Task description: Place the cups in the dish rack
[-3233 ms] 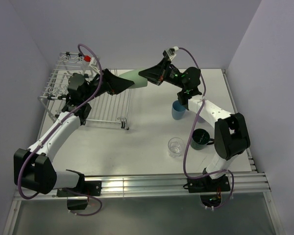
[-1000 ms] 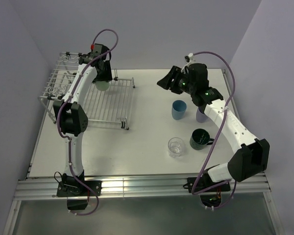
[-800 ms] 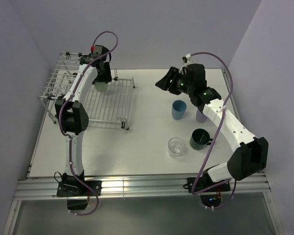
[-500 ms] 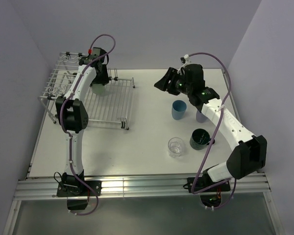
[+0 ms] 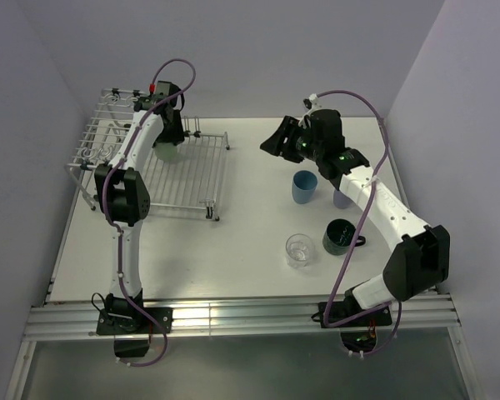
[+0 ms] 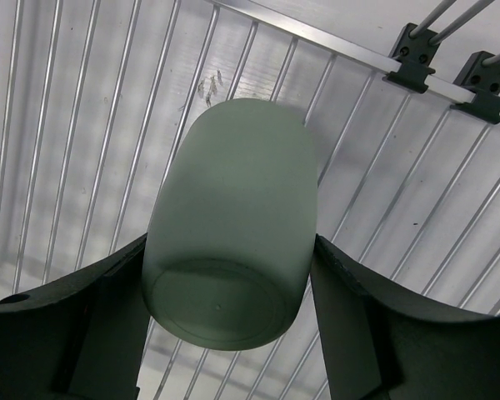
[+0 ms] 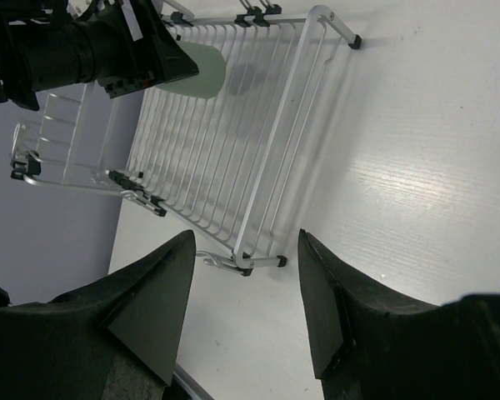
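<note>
Gripping the pale green cup by its sides, the left gripper has both fingers pressed against the tumbler. The base faces the wrist camera and the mouth points down at the wires of the dish rack. Position: over the flat grid tray, far end, near the raised basket. Contact with the wires cannot be told.

Right gripper hangs over the table with fingers spread, nothing between them.

On the table, right side, stand the light blue cup, lavender cup, dark green mug and clear glass, all well apart from the rack.
</note>
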